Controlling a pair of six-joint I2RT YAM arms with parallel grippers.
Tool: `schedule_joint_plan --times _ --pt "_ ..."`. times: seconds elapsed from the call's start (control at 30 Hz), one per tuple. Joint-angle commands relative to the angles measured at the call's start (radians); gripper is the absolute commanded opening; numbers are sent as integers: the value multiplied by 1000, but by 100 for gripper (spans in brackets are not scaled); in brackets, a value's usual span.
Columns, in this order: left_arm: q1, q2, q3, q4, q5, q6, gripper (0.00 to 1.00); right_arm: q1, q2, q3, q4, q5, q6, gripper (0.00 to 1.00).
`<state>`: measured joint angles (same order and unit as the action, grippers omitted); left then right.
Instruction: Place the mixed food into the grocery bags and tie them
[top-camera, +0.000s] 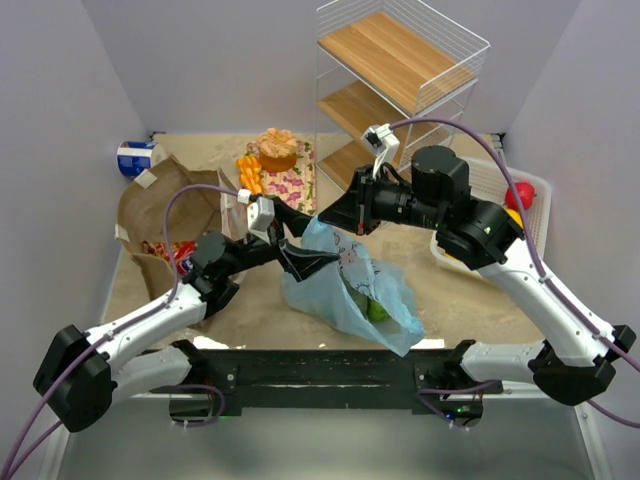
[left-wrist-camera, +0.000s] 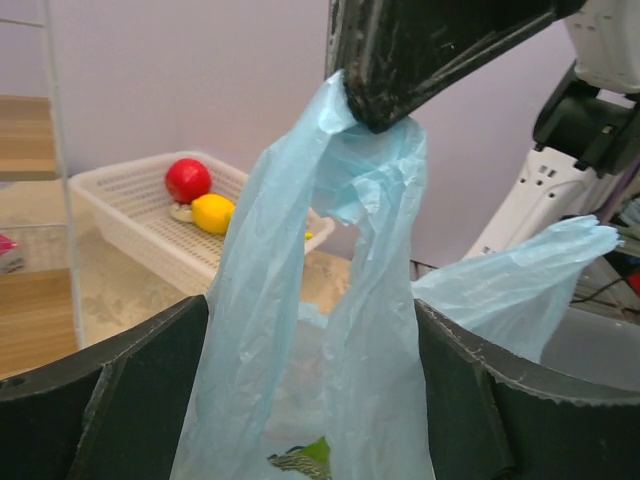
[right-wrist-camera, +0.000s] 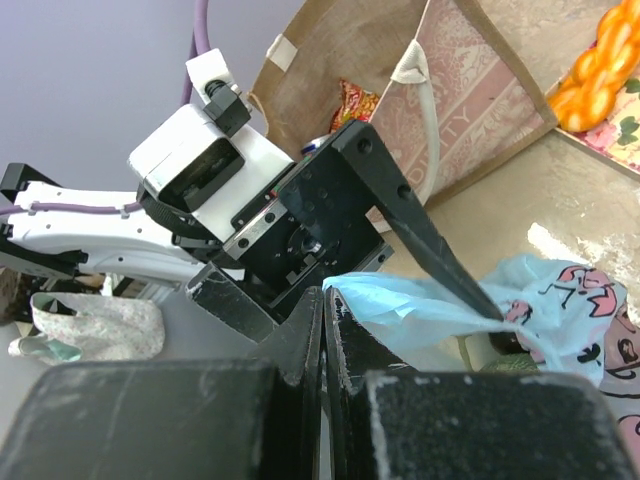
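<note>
— So, blue bag (top-camera: 350, 285) where?
— On table (top-camera: 460, 300), between my arms. Right fingers (left-wrist-camera: 400, 60) pinch one handle (left-wrist-camera: 380, 200), taut and upright; left fingers (left-wrist-camera: 120, 400) spread, straddling it below. Loose handle (left-wrist-camera: 520, 280) just beside them.

We see the light-blue bag (top-camera: 350, 290) slumped mid-counter (top-camera: 260, 322), with something green (top-camera: 378, 311) showing in its mouth. Our left gripper (top-camera: 312, 263) is against its left side, and our right gripper (top-camera: 324, 221) meets its top edge. The brown paper bag (top-camera: 160, 210) sits to the left, with red packets (top-camera: 165, 248) inside.
</note>
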<state>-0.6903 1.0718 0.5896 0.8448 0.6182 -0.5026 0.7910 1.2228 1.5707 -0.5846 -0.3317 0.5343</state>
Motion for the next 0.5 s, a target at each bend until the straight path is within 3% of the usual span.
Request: schedule_joint_plan --times 0.0,0.2,0.47 --pt "-6 -47 38 -47 -115 124 86 -3 -31 -1 52 -12 10 0" --pt "-8 -26 68 -56 -61 136 88 -3 -19 0 60 -27 7 0" --pt "-6 -145 188 -510 -34 360 95 -3 -25 41 8 2 -20 0"
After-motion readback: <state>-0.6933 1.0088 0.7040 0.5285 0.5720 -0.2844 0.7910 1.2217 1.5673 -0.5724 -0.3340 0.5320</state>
